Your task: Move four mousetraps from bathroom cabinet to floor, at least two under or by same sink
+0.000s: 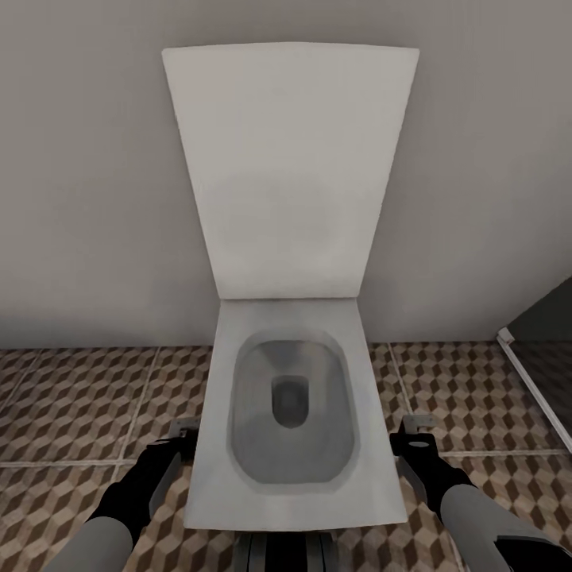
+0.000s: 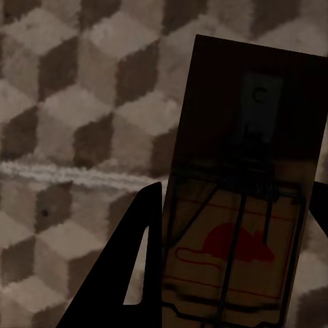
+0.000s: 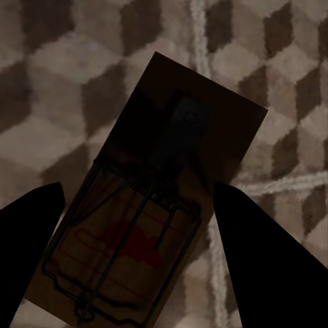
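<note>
In the left wrist view a brown wooden mousetrap (image 2: pixel 232 205) with a red mouse mark sits between the dark fingers (image 2: pixel 130 273) of my left gripper (image 2: pixel 239 198), which is shut on it above the cube-patterned bathroom floor (image 2: pixel 68 102). My right gripper (image 3: pixel 137 191) holds a second mousetrap (image 3: pixel 150 205) the same way over the floor (image 3: pixel 55 82). From the head camera, the left gripper (image 1: pixel 181 437) and right gripper (image 1: pixel 417 433) hang low on either side of a toilet. The cabinet and the bathroom sink are out of view.
A white toilet (image 1: pixel 290 492) with its lid (image 1: pixel 290 159) raised against a grey wall stands straight ahead between my arms. Patterned floor tiles (image 1: pixel 79 397) lie on both sides. A dark shower area with a white threshold (image 1: pixel 532 381) is at the right.
</note>
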